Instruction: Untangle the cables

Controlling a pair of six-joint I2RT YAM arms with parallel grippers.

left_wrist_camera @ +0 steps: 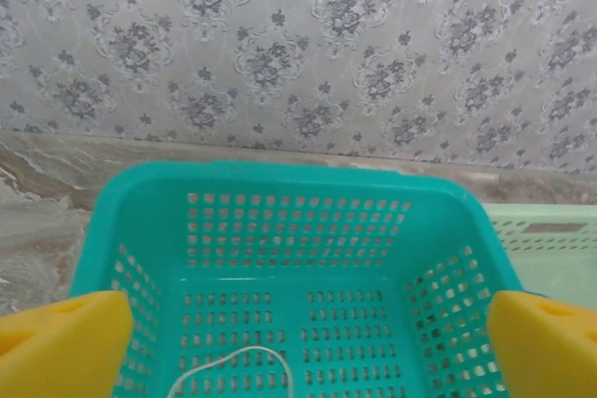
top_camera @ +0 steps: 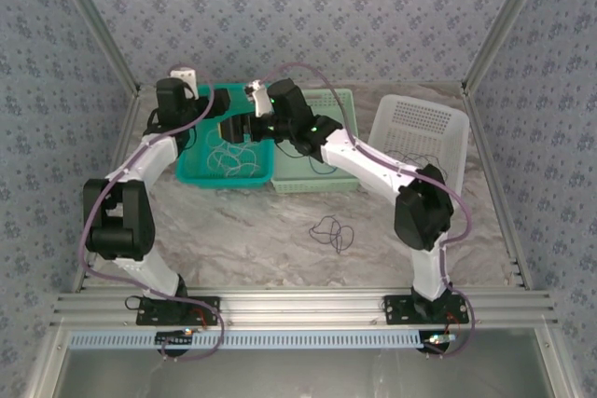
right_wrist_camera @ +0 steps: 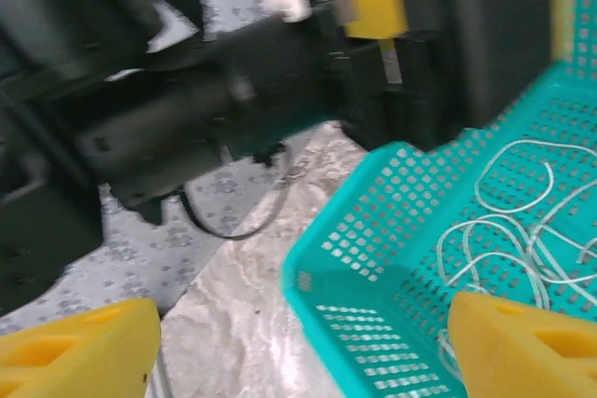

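Whitish cable (top_camera: 233,157) loose in teal basket (top_camera: 224,180) — left gripper (left_wrist_camera: 303,347), right gripper (right_wrist_camera: 298,351) above, jaws spread, empty.

Whitish cable loops (top_camera: 233,157) lie in the teal basket (top_camera: 224,181); a dark cable (top_camera: 332,232) coils on the table (top_camera: 261,244).

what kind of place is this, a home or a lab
Probably a robot lab cell: left arm and right arm bolted to a metal rail, patterned screens boxing in the table.
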